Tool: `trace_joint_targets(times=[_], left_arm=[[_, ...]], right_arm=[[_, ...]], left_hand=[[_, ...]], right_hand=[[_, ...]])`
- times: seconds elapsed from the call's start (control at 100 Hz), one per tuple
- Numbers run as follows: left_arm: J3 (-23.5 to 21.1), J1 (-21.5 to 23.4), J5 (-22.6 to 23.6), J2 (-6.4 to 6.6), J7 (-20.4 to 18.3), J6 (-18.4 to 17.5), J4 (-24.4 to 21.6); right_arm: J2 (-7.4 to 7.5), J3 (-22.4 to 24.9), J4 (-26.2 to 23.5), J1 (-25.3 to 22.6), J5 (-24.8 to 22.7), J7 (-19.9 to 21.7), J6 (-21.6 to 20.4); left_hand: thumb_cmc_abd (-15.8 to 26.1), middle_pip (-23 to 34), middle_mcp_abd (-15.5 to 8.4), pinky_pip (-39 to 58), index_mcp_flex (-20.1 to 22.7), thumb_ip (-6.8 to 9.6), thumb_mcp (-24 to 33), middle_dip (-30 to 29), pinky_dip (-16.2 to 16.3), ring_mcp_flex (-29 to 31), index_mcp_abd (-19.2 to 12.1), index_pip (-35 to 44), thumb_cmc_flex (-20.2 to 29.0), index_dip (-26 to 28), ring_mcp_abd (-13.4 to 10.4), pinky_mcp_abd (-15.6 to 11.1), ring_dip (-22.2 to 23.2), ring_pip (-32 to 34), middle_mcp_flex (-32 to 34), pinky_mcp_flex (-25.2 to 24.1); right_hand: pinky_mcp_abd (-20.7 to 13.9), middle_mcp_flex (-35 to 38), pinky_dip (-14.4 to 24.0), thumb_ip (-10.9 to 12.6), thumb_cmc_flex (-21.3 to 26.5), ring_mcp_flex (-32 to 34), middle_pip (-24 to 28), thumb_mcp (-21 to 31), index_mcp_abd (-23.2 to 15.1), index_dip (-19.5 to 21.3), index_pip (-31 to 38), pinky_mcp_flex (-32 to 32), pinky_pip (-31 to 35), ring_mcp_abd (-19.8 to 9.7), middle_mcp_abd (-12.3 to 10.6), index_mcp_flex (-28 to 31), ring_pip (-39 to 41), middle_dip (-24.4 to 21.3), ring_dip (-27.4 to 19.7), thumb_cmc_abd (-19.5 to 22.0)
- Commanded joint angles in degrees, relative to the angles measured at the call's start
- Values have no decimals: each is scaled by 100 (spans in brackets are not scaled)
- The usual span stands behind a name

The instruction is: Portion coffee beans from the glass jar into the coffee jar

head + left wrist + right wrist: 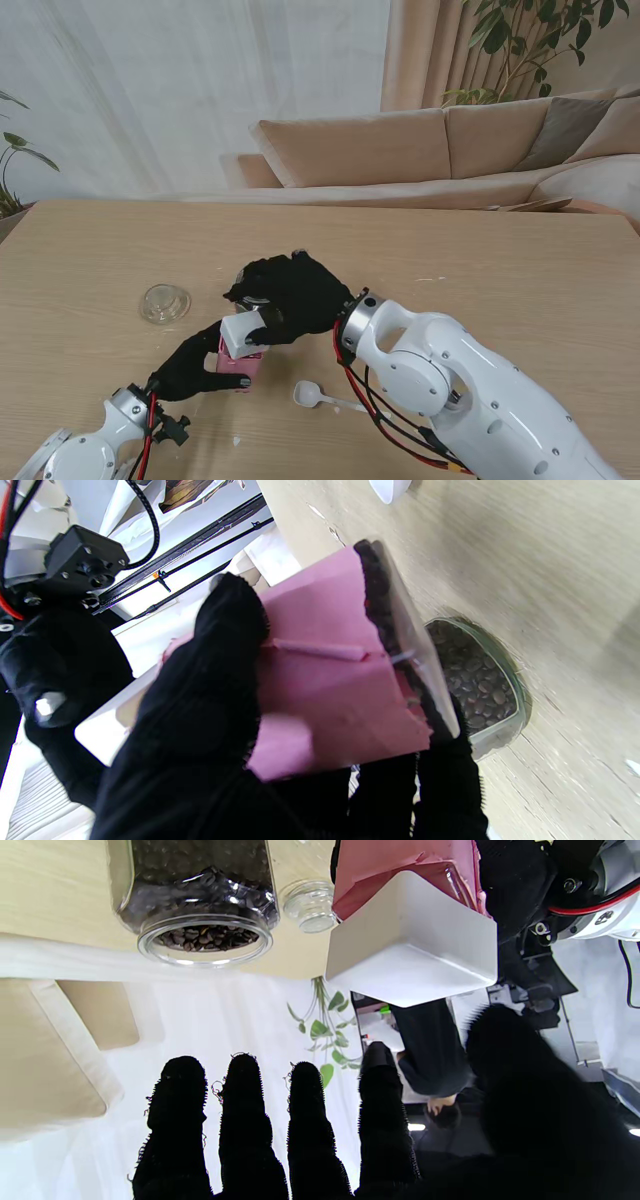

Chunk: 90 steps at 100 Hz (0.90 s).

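Note:
The pink coffee jar (240,369) with a white square lid (239,334) is held up above the table's front, and my left hand (192,366) is shut on its side. In the left wrist view the pink jar (325,690) shows dark beans behind a clear strip. My right hand (290,295) hovers just beyond it with fingers (310,1120) spread and straight, holding nothing; its thumb is close to the white lid (415,955). The open glass jar (197,895), holding coffee beans, stands under that hand and is hidden in the stand view.
A round glass lid (165,303) lies on the table to the left of the hands. A white spoon (318,397) rests nearer to me, right of the pink jar. A beige sofa stands beyond the table's far edge.

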Motion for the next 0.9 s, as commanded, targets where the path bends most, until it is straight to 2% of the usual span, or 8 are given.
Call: trace_joint_targets(times=[0.0,0.06,0.08,0.13,0.21,0.29,0.67,0.89], left_arm=[[-9,39,-7,-36,-72,12,-56],[-12,39,-5,-35,-74,8,-56],[-13,38,-6,-35,-77,8,-56],[-15,38,-10,-33,-84,6,-57],[-18,38,-24,-28,-107,6,-59],[-22,40,-47,-26,-125,8,-62],[-34,43,-116,-5,-219,-17,-66],[-44,56,-223,20,-351,-5,-85]], right_arm=[[57,45,-109,-122,-114,70,-81],[71,151,-139,-206,-151,77,-207],[76,177,-145,-225,-175,78,-246],[87,229,-143,-260,-269,67,-354],[98,276,-68,-255,-368,-7,-597],[111,285,59,-184,-331,-12,-891],[138,-31,552,312,-395,-41,-1453],[106,-197,773,485,-407,-252,-1537]], left_hand=[[1162,665,-561,322,311,431,895,333,82,-125,-890,970,1108,429,-69,-25,-8,62,374,94],[1164,668,-566,327,308,431,901,333,83,-116,-898,970,1112,431,-67,-28,-1,69,378,105],[1162,669,-566,331,310,432,905,334,84,-113,-898,973,1118,432,-65,-29,2,71,379,111],[1162,674,-556,347,313,430,911,333,90,-97,-895,974,1117,434,-57,-26,14,82,391,139],[1158,678,-560,378,321,425,920,332,103,-83,-898,977,1117,436,-43,-26,31,91,401,166],[1158,680,-559,389,321,423,924,330,110,-84,-894,976,1114,434,-41,-24,37,92,402,155],[1147,684,-558,403,323,416,946,324,117,-80,-889,972,1099,432,-42,-15,58,87,400,160],[1154,690,-552,408,324,414,945,322,119,-59,-890,971,1097,430,-36,-14,67,92,414,175]], right_hand=[[72,-179,-73,442,596,-175,-134,173,-500,-80,-262,-101,-177,44,-116,-308,-163,-88,-109,-32],[47,-289,-111,1034,1086,-206,-125,1136,-849,-60,-233,-133,-259,-15,-242,-498,-218,-117,-148,-421],[46,-316,-112,1059,1124,-206,-113,1377,-898,-56,-223,-133,-261,-24,-266,-547,-220,-123,-152,-500],[-12,-477,-127,803,1426,-218,-5,2421,-1115,-15,-126,-128,-300,-73,-451,-767,-222,-146,-178,-888],[-82,-661,-172,313,1716,-241,143,3066,-1209,30,-38,-99,-366,-152,-634,-926,-224,-193,-225,-1272],[-133,-773,-187,69,1777,-278,210,3157,-1216,73,36,-45,-368,-233,-693,-957,-200,-220,-238,-1456],[-218,-804,-234,-114,2090,-209,214,3717,-1379,169,73,66,-340,-361,-856,-1142,-76,-344,-244,-1813],[-242,-780,-239,-240,1853,-123,354,3166,-1372,188,96,126,-258,-361,-912,-1022,5,-324,-227,-1713]])
